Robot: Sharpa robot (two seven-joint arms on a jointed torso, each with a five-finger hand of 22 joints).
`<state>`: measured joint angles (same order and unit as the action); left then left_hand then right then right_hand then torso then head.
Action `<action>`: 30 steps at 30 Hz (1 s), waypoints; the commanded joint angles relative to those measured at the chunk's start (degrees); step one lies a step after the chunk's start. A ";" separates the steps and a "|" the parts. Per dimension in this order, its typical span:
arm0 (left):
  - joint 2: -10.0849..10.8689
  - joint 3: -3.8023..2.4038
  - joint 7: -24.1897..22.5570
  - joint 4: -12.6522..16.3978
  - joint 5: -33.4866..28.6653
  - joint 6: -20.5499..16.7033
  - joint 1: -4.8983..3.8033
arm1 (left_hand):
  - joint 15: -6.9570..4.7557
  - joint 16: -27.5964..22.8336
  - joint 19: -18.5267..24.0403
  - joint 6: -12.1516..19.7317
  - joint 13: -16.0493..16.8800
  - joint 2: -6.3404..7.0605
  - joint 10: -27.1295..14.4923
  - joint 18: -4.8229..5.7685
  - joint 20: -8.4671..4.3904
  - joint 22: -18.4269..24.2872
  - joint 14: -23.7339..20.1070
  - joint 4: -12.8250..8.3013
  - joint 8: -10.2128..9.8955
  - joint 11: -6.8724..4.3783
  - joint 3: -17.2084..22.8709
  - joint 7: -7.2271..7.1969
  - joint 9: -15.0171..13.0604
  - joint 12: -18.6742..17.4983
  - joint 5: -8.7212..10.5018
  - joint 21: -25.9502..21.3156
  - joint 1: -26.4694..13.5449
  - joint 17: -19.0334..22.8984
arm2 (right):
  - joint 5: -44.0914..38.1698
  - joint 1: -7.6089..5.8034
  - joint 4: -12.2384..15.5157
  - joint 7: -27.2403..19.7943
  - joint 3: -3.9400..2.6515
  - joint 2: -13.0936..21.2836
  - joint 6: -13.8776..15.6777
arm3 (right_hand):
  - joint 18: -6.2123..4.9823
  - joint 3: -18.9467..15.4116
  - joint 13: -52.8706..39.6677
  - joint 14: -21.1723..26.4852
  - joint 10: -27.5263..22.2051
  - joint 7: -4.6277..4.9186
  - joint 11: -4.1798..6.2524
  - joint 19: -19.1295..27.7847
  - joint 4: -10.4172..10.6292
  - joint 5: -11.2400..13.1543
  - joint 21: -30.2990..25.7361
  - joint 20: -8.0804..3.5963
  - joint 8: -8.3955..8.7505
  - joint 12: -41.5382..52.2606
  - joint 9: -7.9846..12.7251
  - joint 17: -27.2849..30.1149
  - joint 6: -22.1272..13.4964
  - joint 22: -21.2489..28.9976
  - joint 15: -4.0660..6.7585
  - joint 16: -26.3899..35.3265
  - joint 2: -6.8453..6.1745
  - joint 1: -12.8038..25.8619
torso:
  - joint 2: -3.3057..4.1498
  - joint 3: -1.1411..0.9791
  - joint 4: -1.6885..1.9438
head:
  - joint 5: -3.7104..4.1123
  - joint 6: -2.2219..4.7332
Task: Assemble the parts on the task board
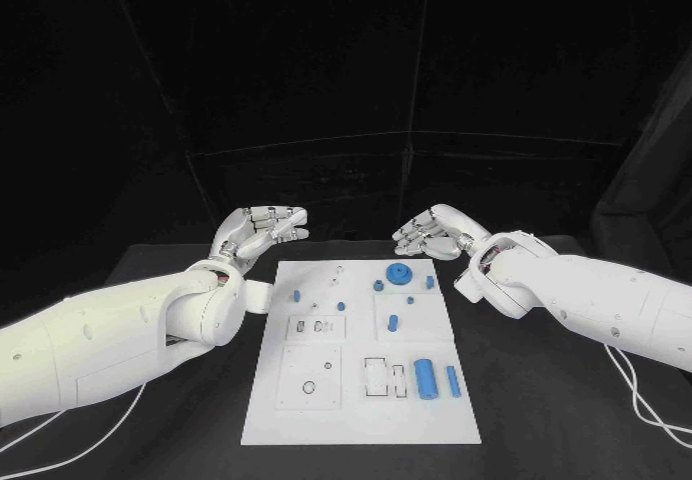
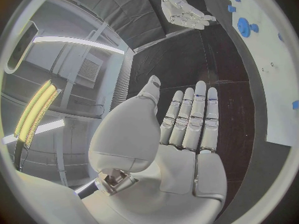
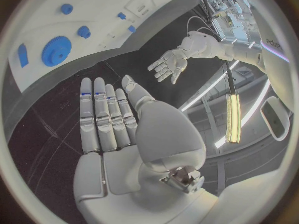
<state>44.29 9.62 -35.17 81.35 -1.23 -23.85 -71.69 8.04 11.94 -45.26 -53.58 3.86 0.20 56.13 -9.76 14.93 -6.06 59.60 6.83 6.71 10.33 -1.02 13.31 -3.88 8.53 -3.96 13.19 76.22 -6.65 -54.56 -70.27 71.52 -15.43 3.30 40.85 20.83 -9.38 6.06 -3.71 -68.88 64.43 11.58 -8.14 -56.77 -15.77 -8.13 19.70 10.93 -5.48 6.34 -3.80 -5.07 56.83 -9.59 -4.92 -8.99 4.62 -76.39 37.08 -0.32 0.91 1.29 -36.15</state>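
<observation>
The white task board (image 1: 364,425) lies in the middle of the black table. On it stand a blue gear (image 1: 397,274) near the far edge, small blue pegs (image 1: 297,296), a small blue piece (image 1: 392,322), and two blue cylinders (image 1: 426,378) at the near right. My left hand (image 1: 264,231) hovers beyond the board's far left corner, fingers straight and apart, holding nothing. My right hand (image 1: 434,232) hovers beyond the far right corner, also empty with fingers extended. The left wrist view shows the flat palm (image 2: 187,134), the gear (image 2: 244,26) and the other hand (image 2: 185,12). The right wrist view shows the gear (image 3: 56,51).
Black table surface (image 1: 548,400) surrounds the board on all sides. White cables (image 1: 642,400) trail along the table at the near right and near left. A black curtain backs the scene.
</observation>
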 commanded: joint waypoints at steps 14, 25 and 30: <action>3.42 -0.06 1.08 7.85 3.06 2.31 -0.19 | -1.16 0.94 -6.05 -2.83 0.15 -1.79 3.59 -0.84 -1.28 0.41 5.27 -3.99 -1.38 -0.63 -1.69 -0.33 0.10 -0.88 1.10 0.94 0.70 -1.56 | -30.45 -2.07 3.25 15.58 -0.08 -1.13 -6.60 | -1.14 0.97 -0.03 -17.60 4.02 -2.24 3.05 -7.62 -0.49 1.17 24.36 -5.59 1.79 -2.56 0.04 -15.40 2.66 -14.71 4.92 -19.70 -2.41 1.54 | 4.55 0.87 1.49 | 1.70 0.44; 3.52 -0.04 0.97 9.31 2.46 3.07 -0.16 | -1.14 0.82 -6.10 -2.88 0.14 -1.97 3.64 -0.82 -1.29 0.46 5.13 -4.19 -1.44 -0.62 -1.71 -0.34 0.10 -0.92 1.10 0.87 0.83 -1.59 | -34.83 -2.13 3.07 17.84 -0.09 -2.35 -8.25 | -0.13 2.28 -0.04 -16.35 1.87 -2.30 2.85 -8.20 -0.31 1.33 36.71 -5.02 1.78 -2.48 0.02 -26.98 1.11 -26.26 4.81 -34.18 -2.65 2.47 | 5.39 1.01 1.85 | 1.97 0.05; 3.52 -0.04 1.03 9.28 1.92 3.19 -0.16 | -1.14 0.80 -6.12 -2.89 0.13 -2.02 3.65 -0.81 -1.29 0.48 5.10 -4.26 -1.46 -0.62 -1.71 -0.33 0.11 -0.94 1.10 0.85 0.88 -1.60 | -35.32 -2.13 2.81 18.00 -0.09 -2.66 -8.54 | 0.67 2.90 -0.05 -16.21 1.77 -2.24 2.80 -9.60 -0.25 1.29 41.88 -4.83 1.78 -2.40 0.02 -33.16 0.99 -32.44 4.75 -40.74 -2.68 2.63 | 5.47 1.02 1.89 | 2.09 -0.10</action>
<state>47.83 9.62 -33.93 90.51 1.27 -21.73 -71.76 6.87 12.82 -51.02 -56.10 3.95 -1.31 59.38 -9.75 13.63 -5.65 64.62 2.99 5.56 9.72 -2.65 12.99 -3.84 7.88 -3.15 13.99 77.03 -8.21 -87.67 -72.24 74.37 1.45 3.27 38.25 13.38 -9.36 8.73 -3.80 -83.75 66.52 9.43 -5.42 -66.01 -16.03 -6.85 60.96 6.19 -3.93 3.92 -3.78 -37.48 58.28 -41.23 0.01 -48.98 1.90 -74.26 42.43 0.69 2.74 3.31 -36.21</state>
